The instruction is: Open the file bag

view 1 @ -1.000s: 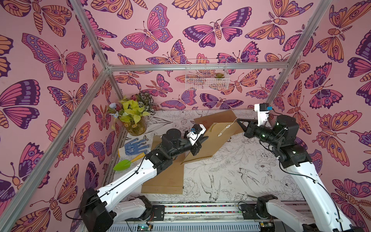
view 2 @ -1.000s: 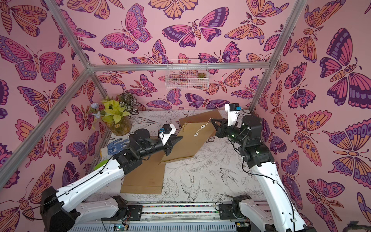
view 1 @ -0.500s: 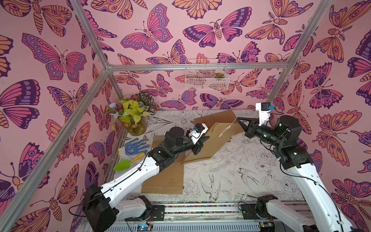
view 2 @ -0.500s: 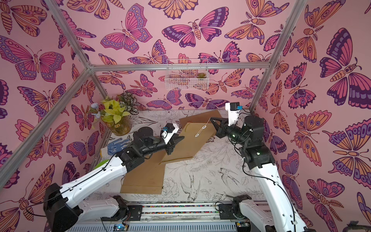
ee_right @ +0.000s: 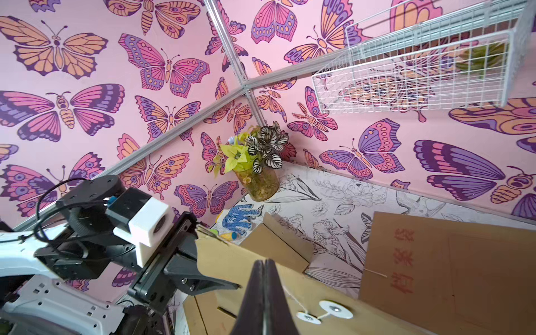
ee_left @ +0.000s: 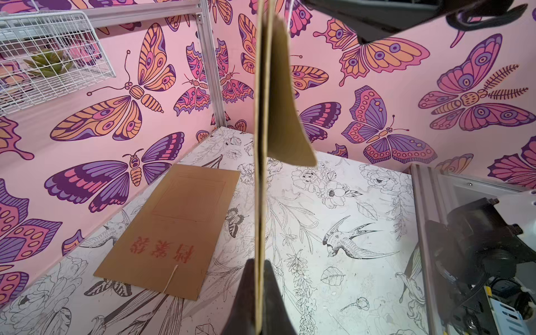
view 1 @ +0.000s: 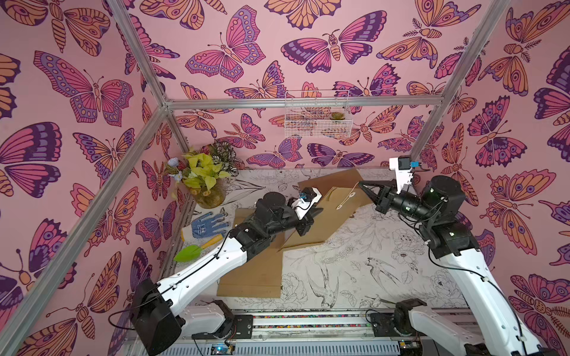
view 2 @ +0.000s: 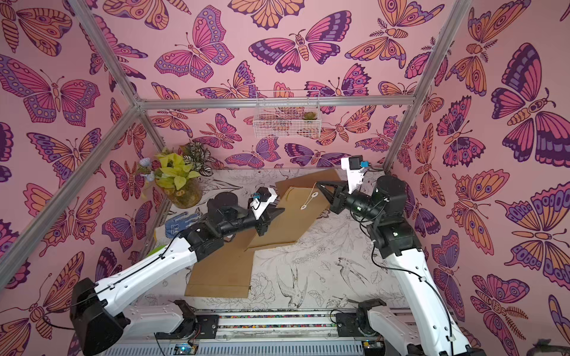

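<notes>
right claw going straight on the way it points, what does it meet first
Probably the held file bag, whose upper edge lies just ahead of the right claw. If it clears that, the line runs toward the plant vase; depth unclear.

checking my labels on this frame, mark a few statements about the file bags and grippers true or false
The left gripper is shut on the lifted file bag. True.
The right gripper is open. False: it is shut on the string.
A second file bag with red print lies flat on the table. True.
The blue glove sits in the wire basket. False: it lies on the table.
</notes>
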